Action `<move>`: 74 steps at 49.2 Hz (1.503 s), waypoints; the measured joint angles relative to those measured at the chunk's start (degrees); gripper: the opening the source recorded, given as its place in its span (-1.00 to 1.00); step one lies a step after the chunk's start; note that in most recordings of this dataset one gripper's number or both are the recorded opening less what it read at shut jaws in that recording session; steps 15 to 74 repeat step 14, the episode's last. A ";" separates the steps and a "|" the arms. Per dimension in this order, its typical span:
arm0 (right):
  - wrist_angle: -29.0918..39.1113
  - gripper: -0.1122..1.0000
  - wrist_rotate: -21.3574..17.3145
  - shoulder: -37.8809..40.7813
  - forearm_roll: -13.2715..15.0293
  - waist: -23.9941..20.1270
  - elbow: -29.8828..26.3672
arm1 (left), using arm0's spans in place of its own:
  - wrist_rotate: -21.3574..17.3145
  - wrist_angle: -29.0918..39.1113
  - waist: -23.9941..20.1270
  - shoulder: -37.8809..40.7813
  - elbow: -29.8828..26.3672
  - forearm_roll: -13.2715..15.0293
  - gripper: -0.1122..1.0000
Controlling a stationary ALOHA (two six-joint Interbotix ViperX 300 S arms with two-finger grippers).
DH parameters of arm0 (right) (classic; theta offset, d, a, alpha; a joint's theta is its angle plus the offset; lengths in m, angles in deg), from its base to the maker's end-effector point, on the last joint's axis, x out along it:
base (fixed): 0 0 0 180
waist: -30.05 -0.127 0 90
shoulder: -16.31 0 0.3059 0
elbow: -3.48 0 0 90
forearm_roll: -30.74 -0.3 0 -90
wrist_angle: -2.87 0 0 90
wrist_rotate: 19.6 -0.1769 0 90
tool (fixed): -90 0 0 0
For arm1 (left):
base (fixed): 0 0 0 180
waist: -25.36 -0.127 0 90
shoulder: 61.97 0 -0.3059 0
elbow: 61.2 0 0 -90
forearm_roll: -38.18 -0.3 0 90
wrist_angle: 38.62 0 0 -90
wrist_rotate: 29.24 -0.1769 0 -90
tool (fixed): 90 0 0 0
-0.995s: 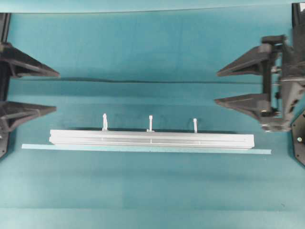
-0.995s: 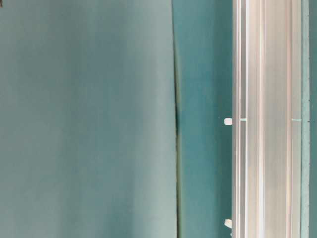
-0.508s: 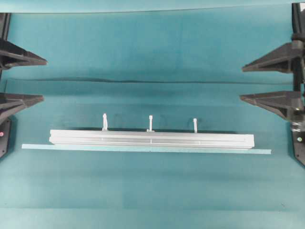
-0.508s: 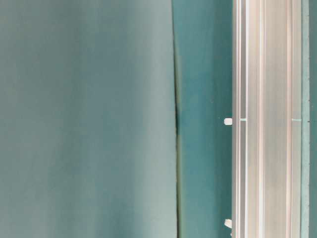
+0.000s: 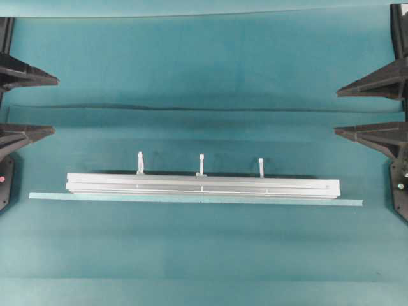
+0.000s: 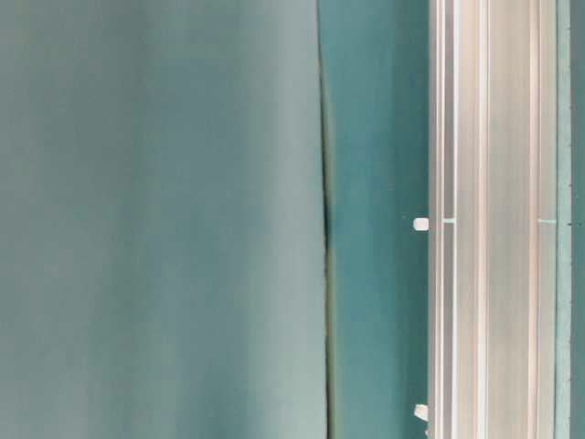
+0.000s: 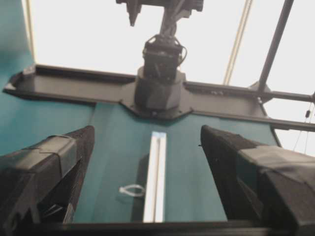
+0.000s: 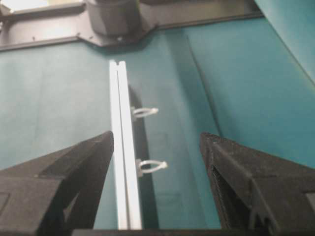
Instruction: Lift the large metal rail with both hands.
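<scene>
**Both claws wide, rail not yet reached**

The table, covered in teal, fills the overhead view. On it lies the large metal rail, flat and crosswise, grooves running its length, with a thin pale teal strip touching its near edge and reaching past both ends. Three white ties stand along the far edge.

The left claw sits at the left margin and the right claw at the right margin; both are released, jaws spread, holding nothing. Each is well apart from the rail's ends and set toward the far side of it.

The step in hand looks like the approach. Next, each claw likely needs to come inward and down to straddle its own end of the rail, clear of the ties and the strip, close, then rise evenly together.
</scene>
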 measured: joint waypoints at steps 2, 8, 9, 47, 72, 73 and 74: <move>-0.09 0.62 0.00 -0.26 0.00 0.00 0.09 | 0.09 0.00 0.00 0.00 0.09 0.00 0.89; -0.18 0.62 0.00 -0.62 0.00 0.00 0.18 | 0.00 0.00 -0.09 0.00 0.18 0.00 0.89; -0.18 0.62 0.00 -0.70 0.00 0.09 0.18 | 0.09 0.00 0.00 0.00 0.18 0.00 0.89; -0.18 0.62 -0.09 -0.70 0.00 0.09 0.35 | 0.00 0.00 0.00 0.00 0.18 0.00 0.89; -0.18 0.62 -0.09 -0.70 0.00 0.09 0.35 | 0.00 0.00 0.00 0.00 0.18 0.00 0.89; -0.18 0.62 -0.09 -0.70 0.00 0.09 0.35 | 0.00 0.00 0.00 0.00 0.18 0.00 0.89; -0.18 0.62 -0.09 -0.70 0.00 0.09 0.35 | 0.00 0.00 0.00 0.00 0.18 0.00 0.89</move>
